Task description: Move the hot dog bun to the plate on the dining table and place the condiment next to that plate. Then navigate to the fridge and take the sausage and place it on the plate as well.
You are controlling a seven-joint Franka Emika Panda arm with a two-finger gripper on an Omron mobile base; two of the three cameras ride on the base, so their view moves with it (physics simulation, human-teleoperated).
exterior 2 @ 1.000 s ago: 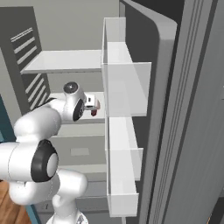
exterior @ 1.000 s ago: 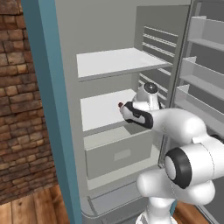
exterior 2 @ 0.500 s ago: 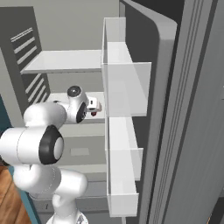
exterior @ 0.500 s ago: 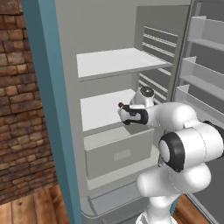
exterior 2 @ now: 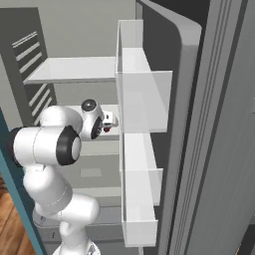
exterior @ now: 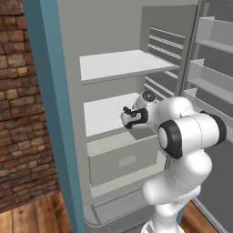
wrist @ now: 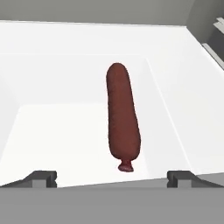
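hovering open over the sausage [wrist: 122,122] on the fridge [exterior: 113,63] shelf.

White arm [exterior 2: 47,145] reaching into open fridge [exterior 2: 79,69], beside door shelves [exterior 2: 142,144].

This is looking like a kitchen in a home. A big grey fridge [exterior: 113,41] is standing open, showing white shelves [exterior: 120,63] and a pale drawer [exterior: 123,157] inside. Its door [exterior 2: 199,124] is swinging wide, with clear bins [exterior 2: 142,99] hanging on it. A sausage [wrist: 123,122] is lying on a shelf. A red brick wall [exterior: 20,113] is standing beside the fridge, and a brown wooden floor [exterior: 32,218] is running under it.
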